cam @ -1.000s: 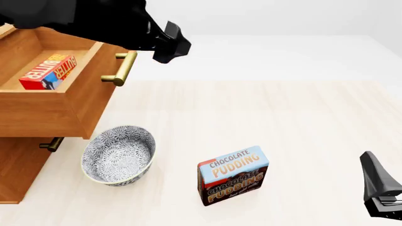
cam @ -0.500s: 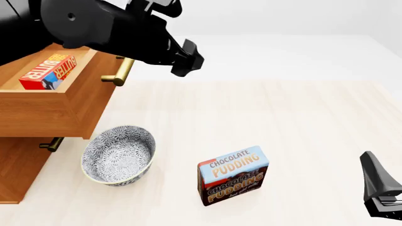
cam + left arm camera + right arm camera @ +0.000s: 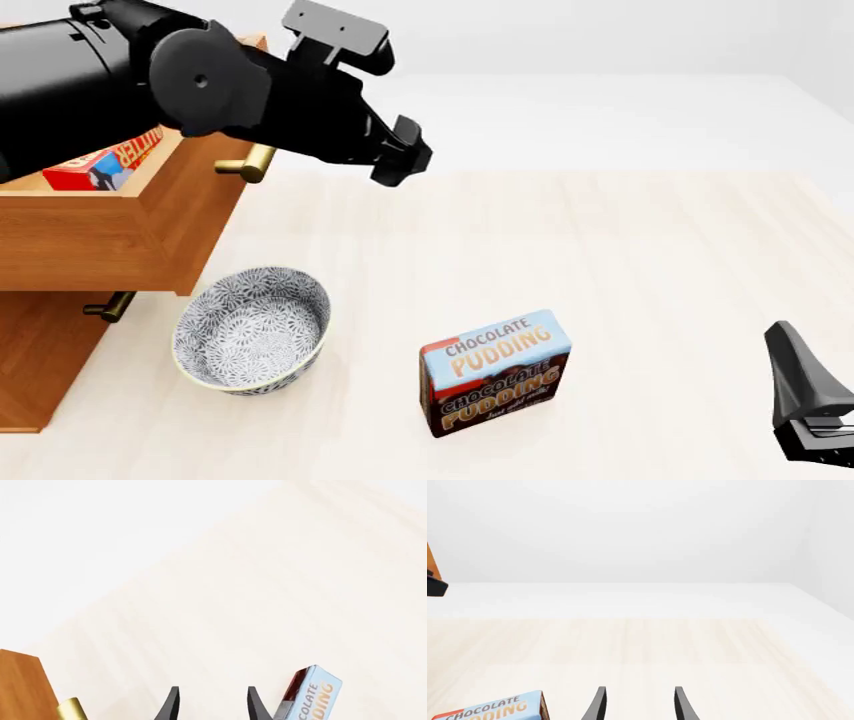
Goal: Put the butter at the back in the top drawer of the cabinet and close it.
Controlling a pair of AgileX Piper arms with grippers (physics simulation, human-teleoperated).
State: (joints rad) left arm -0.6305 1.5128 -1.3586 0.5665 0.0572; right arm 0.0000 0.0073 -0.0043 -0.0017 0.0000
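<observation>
front view: the butter [image 3: 104,165] lies inside the top drawer [image 3: 127,240], which stands pulled out of the cabinet [image 3: 40,370] at the left edge; only part of the red-and-orange box with its blue end shows, the rest is hidden behind the left arm. the drawer's brass handle [image 3: 247,163] pokes out just under that arm, and a lower handle [image 3: 107,305] shows beneath the open drawer's front. the left end effector [image 3: 404,158] hangs above the table [image 3: 641,250], to the right of the drawer's handle and clear of it, holding nothing; in the left wrist view its fingers [image 3: 169,707] stand apart with bare table between them, a moderate gap, with a corner of the wooden drawer front and a bit of brass at one side and the pudding box [image 3: 308,695] at the other. on the table in front of the cabinet sits a patterned bowl [image 3: 251,328], near the lower drawers, and to its right the chocolate pudding box stands upright, apart from the bowl. the right end effector [image 3: 805,405] rests low at the right edge of the front view, well apart from everything else; the right wrist view shows its fingers [image 3: 681,705] parted and empty.
</observation>
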